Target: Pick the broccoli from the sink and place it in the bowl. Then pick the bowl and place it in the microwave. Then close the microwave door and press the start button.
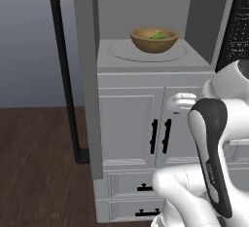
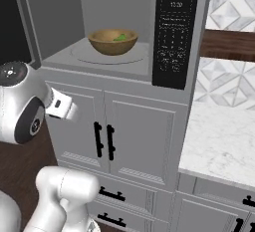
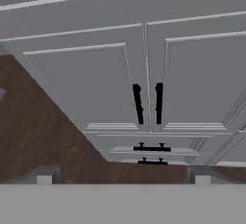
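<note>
The wooden bowl [image 1: 154, 40] [image 2: 113, 42] rests on the glass turntable [image 2: 109, 54] inside the microwave [image 2: 64, 27]. The green broccoli [image 1: 157, 36] [image 2: 120, 37] lies in the bowl. The microwave door [image 1: 86, 75] stands wide open to the left, its black bar handle [image 1: 63, 75] facing outward. The black button panel [image 2: 174, 32] is to the right of the cavity. My gripper [image 3: 123, 179] is open and holds nothing; it sits below the microwave, facing the white cabinet doors. The sink is out of view.
Two white cabinet doors with black handles [image 3: 148, 104] [image 2: 103, 140] sit under the microwave, with drawers [image 3: 152, 148] below them. A marble counter [image 2: 224, 136] lies to the right. Dark wood floor [image 1: 39, 172] spreads to the left, under the open door.
</note>
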